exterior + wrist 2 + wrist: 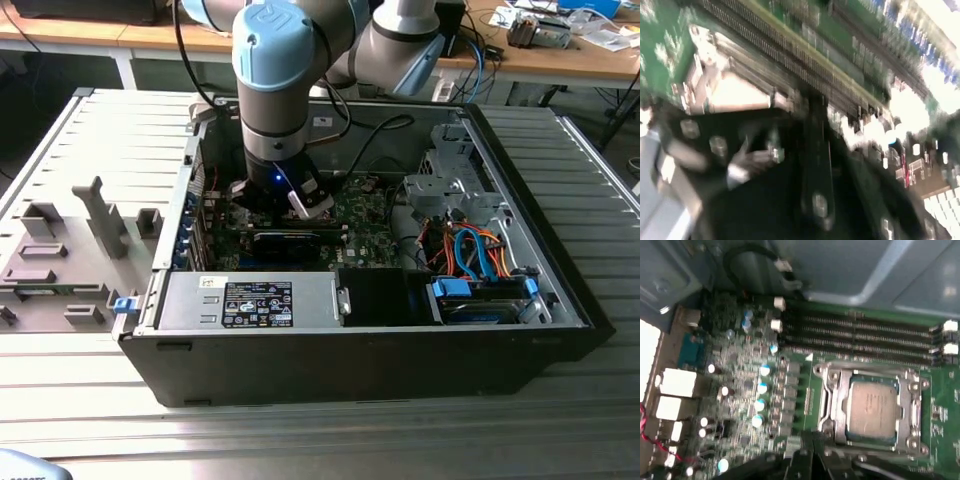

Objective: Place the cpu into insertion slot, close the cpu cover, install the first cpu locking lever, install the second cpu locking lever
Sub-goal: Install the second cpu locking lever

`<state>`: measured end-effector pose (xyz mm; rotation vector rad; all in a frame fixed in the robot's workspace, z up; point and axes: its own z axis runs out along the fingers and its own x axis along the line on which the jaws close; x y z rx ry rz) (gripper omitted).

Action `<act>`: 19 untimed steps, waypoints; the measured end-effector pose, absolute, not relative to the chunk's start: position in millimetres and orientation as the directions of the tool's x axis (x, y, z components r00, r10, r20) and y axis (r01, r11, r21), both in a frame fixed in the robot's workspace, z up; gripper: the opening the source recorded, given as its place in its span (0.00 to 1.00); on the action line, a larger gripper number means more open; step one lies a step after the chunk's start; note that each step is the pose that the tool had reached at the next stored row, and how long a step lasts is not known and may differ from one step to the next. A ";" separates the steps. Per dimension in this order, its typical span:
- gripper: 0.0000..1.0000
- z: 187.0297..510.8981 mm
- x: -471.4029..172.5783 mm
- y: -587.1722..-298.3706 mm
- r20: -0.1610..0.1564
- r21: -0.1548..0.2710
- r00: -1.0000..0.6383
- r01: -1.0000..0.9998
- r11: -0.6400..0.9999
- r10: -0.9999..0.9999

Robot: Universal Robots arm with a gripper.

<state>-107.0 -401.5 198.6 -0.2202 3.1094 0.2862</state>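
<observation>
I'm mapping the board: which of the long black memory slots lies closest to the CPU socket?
The memory slot running right along the cpu cover edge; the other parallel slots lie beyond it, toward the grey case wall.

No readable print anywhere. Black label with white markings on the silvery power supply box in the exterior view, lettering too small to make out. Small white sticker beside it, likewise illegible. Faint marks on the cpu top in the first wrist view, not legible. Nothing legible in the second wrist view.
</observation>
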 end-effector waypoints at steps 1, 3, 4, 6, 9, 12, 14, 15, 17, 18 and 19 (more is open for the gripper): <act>0.11 198.7 -107.0 -401.5 -0.024 0.181 -0.990 -0.141 0.973 -0.139; 0.11 200.1 -106.9 -401.4 -0.024 0.177 -0.990 -0.142 0.974 -0.141; 0.11 202.0 -106.9 -401.6 -0.023 0.170 -0.990 -0.142 0.975 -0.141; 0.11 203.4 -107.0 -401.6 -0.022 0.164 -0.990 -0.142 0.976 -0.141; 0.11 205.6 -107.0 -401.7 -0.020 0.157 -0.990 -0.142 0.977 -0.141; 0.11 207.8 -102.2 -401.5 -0.016 0.141 -0.990 -0.142 0.980 -0.141; 0.11 207.9 -93.9 -400.4 -0.009 0.136 -0.990 -0.141 0.981 -0.141; 0.11 207.8 -87.8 -399.1 -0.003 0.133 -0.990 -0.140 0.981 -0.141; 0.11 207.8 -76.2 -392.8 0.009 0.128 -0.990 -0.139 0.982 -0.141; 0.11 207.9 -70.8 -387.7 0.013 0.124 -0.990 -0.138 0.983 -0.141; 0.11 207.8 -67.5 -382.5 0.016 0.120 -0.990 -0.138 0.983 -0.141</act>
